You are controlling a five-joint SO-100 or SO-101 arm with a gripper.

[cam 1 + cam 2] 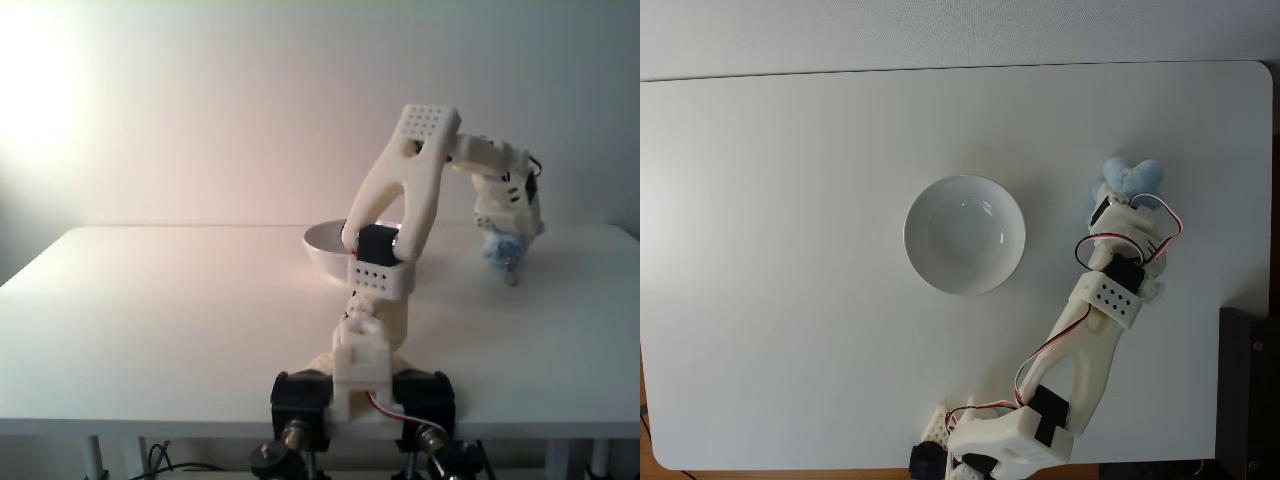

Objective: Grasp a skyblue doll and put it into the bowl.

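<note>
The tabletop [790, 330] was a plain white slab with rounded corners, seen from above in a fixed view, and its surface was unmarked. In the other fixed view it stood against a pale wall [200, 100] with a strong glow of light at the upper left (source not identifiable). Cables hung below the near edge by the arm's clamped base [362, 400].

The bowl [964, 234] sat near the middle of the tabletop, upright, white and shallow, with nothing in it. In the front-facing fixed view the bowl [325, 245] was partly hidden behind the arm.

The arm [1095, 350] reached from the near edge toward the right of the bowl, well apart from it. The gripper [1118, 200] pointed forward and down at a slant, holding the skyblue doll [1130, 178], whose fluffy pale-blue lobes protruded beyond the wrist. In the front-facing view the skyblue doll [497, 247] sat at the gripper [503, 245], with a small dark clasp hanging beneath it, seemingly just above the tabletop.

The fingers appeared to be closed around the doll, though their actual spread could not be determined.
</note>
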